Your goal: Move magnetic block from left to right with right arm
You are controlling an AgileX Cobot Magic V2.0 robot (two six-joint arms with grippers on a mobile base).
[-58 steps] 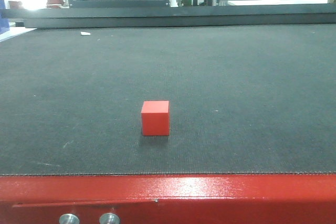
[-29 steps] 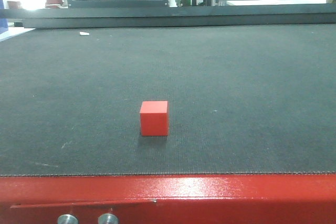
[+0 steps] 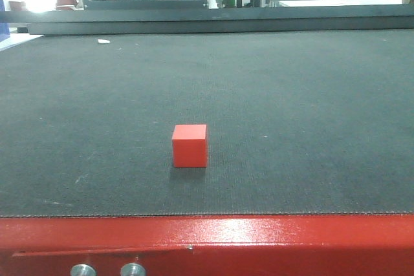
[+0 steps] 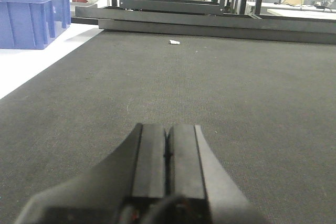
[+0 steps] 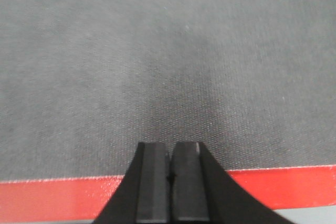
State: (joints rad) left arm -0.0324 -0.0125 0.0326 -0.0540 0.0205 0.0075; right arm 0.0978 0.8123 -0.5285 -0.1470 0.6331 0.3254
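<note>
Front-facing view: the small matte red cube, the magnetic block (image 3: pixel 189 145), sits alone on the dark grey woven mat (image 3: pixel 310 95). It is slightly left of the picture's centre and toward 6 o'clock on the mat, near the glossy red metal rail (image 3: pixel 259 237) along the front edge. One flat face is turned squarely to the camera. As a cube it has no long axis, so either pair of opposite faces should serve for a pinch. A small white scrap (image 3: pixel 104 41) lies far off at 11 o'clock. No arm shows here.

Left wrist view: the black left gripper (image 4: pixel 167 129) has its fingers pressed together with nothing between them, well above the mat. A blue plastic crate (image 4: pixel 31 17) stands off the mat at 10 o'clock. The block is not in sight.

Right wrist view: the black right gripper (image 5: pixel 169 148) is likewise closed and empty, looking down on bare mat with the red rail just under its fingers at 6 o'clock. The block is outside this view too, so its bearing from the gripper cannot be read directly. Judging by the front view, it probably lies out toward 10 or 11 o'clock, and the fingers must part before the approach.
</note>
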